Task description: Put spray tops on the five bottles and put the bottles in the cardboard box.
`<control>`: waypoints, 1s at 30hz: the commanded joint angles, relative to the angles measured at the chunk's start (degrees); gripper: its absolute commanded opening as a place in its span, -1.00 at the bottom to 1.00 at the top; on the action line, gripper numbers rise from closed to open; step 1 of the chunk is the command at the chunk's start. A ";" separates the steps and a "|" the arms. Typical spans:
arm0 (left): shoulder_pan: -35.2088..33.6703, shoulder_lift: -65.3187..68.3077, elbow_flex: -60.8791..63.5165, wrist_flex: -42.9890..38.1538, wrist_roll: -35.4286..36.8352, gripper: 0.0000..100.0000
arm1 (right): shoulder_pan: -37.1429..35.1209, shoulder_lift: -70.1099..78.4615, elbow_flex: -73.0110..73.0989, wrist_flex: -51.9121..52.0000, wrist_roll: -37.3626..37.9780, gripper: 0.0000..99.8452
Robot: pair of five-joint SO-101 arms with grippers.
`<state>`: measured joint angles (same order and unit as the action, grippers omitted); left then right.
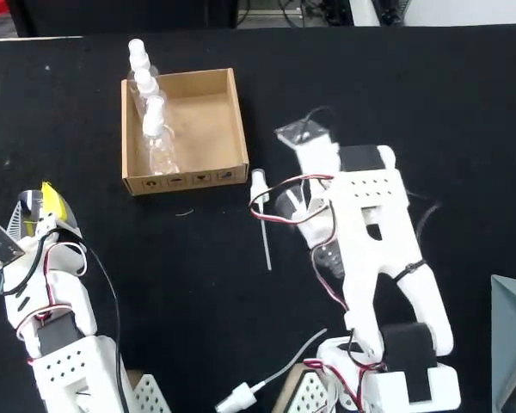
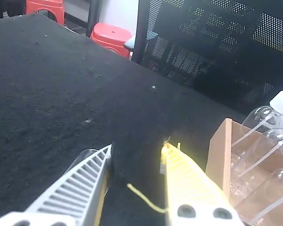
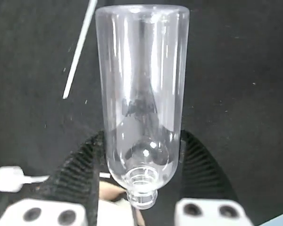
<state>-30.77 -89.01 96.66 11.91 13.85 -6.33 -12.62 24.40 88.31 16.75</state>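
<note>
The uncapped bottle (image 3: 141, 94) sat between the jaws of the right gripper (image 3: 141, 136), which were closed against its sides near the shoulder. Its open threaded neck pointed toward the wrist and its flat base pointed away. It was held above the black tabletop (image 1: 430, 103), and the right arm (image 1: 365, 224) stretched over the middle of that surface.

One loose spray top (image 1: 259, 182) lay on the tabletop just off the box's near right corner, with its long tube trailing toward the near edge. A second spray top (image 1: 236, 398) lay right at the near edge, between the two arm bases.

The cardboard box (image 1: 185, 179) stood toward the far left of the tabletop. Three capped bottles (image 1: 159, 142) lay side by side along its left wall, their white tops toward the far left corner, and the farthest top poked past the far wall.

The left gripper (image 1: 39, 200) was near the left edge of the tabletop, on the near side of the box. Its grey and yellow fingers (image 2: 179, 183) were partly open with nothing between them, and they pointed past the box's corner (image 2: 219, 150).
</note>
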 commanded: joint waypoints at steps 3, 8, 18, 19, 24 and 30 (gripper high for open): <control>-0.48 -0.88 1.27 -1.14 -0.09 -0.70 | 3.16 0.04 -4.00 -2.37 -10.46 -0.79; -0.48 -0.88 1.27 -1.14 -0.09 -0.70 | 6.59 0.40 -3.56 -5.45 -20.48 -0.79; -0.48 -0.79 1.27 -1.05 -0.09 -0.70 | 8.00 0.40 -3.74 -5.80 -37.54 -0.78; -0.48 -0.79 1.27 -1.05 -0.09 -0.70 | 8.00 0.40 -3.91 -5.80 -40.00 -0.78; -0.48 -0.79 1.27 -1.05 -0.09 -0.70 | 8.00 0.40 -4.09 -5.80 -50.73 -0.78; -0.48 -0.79 1.27 -1.05 -0.09 -0.70 | 8.00 0.31 -3.91 -6.68 -61.27 -0.78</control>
<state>-30.77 -89.01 96.66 11.91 13.85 0.53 -12.53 24.40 83.30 -39.43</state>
